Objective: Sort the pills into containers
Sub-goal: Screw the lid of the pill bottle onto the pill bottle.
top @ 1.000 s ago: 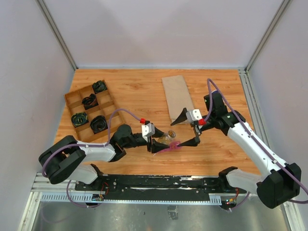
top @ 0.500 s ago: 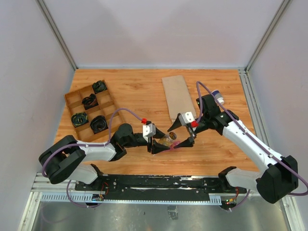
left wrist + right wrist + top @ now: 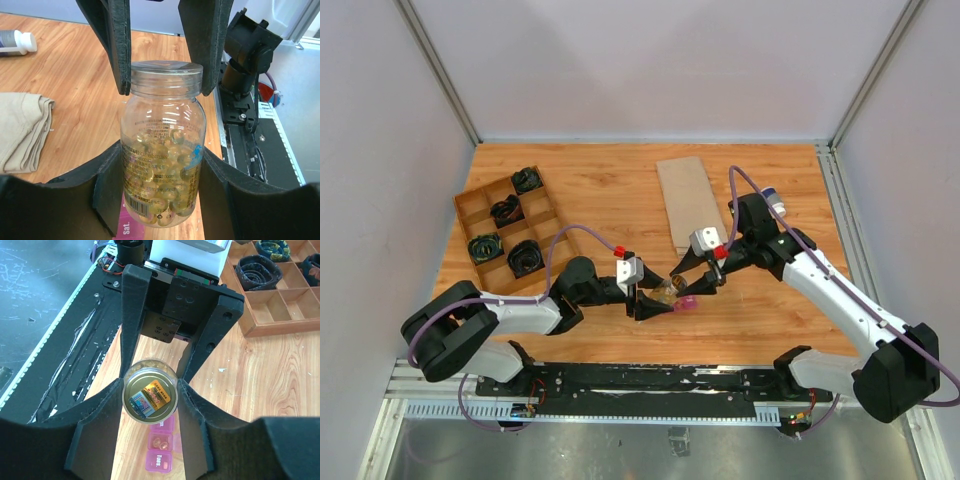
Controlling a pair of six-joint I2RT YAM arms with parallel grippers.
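Left gripper (image 3: 162,155): clenched on the body of the pill bottle (image 3: 162,170), which is full of yellow capsules.
Right gripper (image 3: 150,387): fingers pressed on both sides of the lid (image 3: 150,397).
Containers (image 3: 160,452): pink strip flat on the table (image 3: 590,185), just under the bottle, partly hidden.
Wooden tray (image 3: 461,205): far left, well apart.

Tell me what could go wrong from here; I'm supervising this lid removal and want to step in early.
1. The right pincer pinches only the narrow rim of the lid, so it may slip when twisting.
2. The left pincer holds the pill bottle, loaded with capsules, right by the pink pill organizer; a lid popping off abruptly could scatter capsules across the table.
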